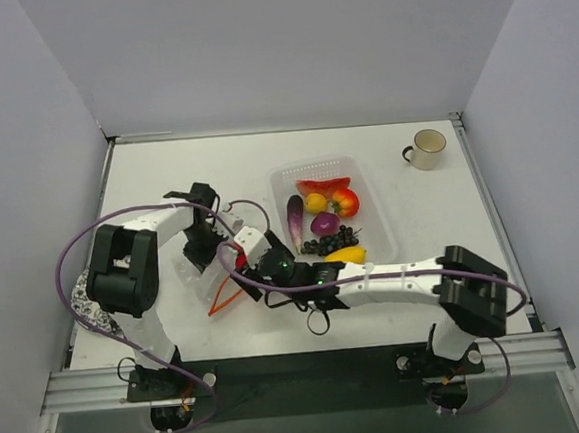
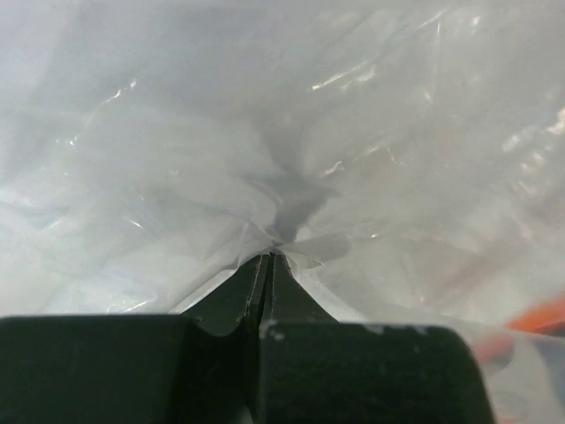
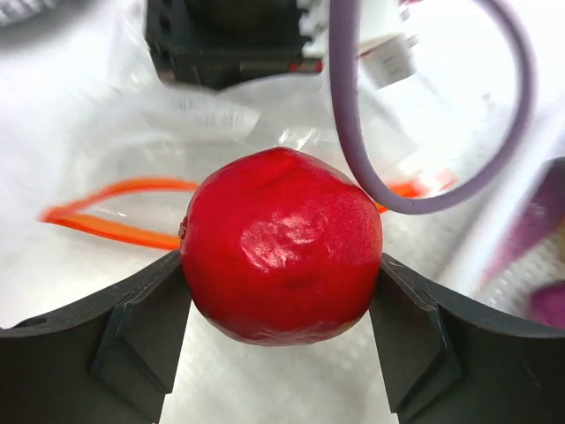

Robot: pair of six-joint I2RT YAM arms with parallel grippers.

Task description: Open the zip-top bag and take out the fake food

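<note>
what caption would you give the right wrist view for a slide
Right claw gripping a glossy red fruit, the zip-top bag and its orange zip strip lying behind it.

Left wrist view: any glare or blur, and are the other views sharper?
Left wrist: zip-top bag fills the frame, soft-focus, with streaky glare; right wrist: red fruit sharp with a sheen, background blurred; top external: evenly lit, sharp.

I count eight pieces of fake food (image 1: 316, 202): seven in the basket (image 1: 383, 227), namely two yellow, two purple, two red or red-orange and one bunch of dark grapes (image 1: 332, 241), plus one red round fruit (image 3: 282, 256) at eight o'clock of it. One zip-top bag (image 1: 202, 281), one basket, one mug (image 1: 426, 149) at two o'clock.
</note>
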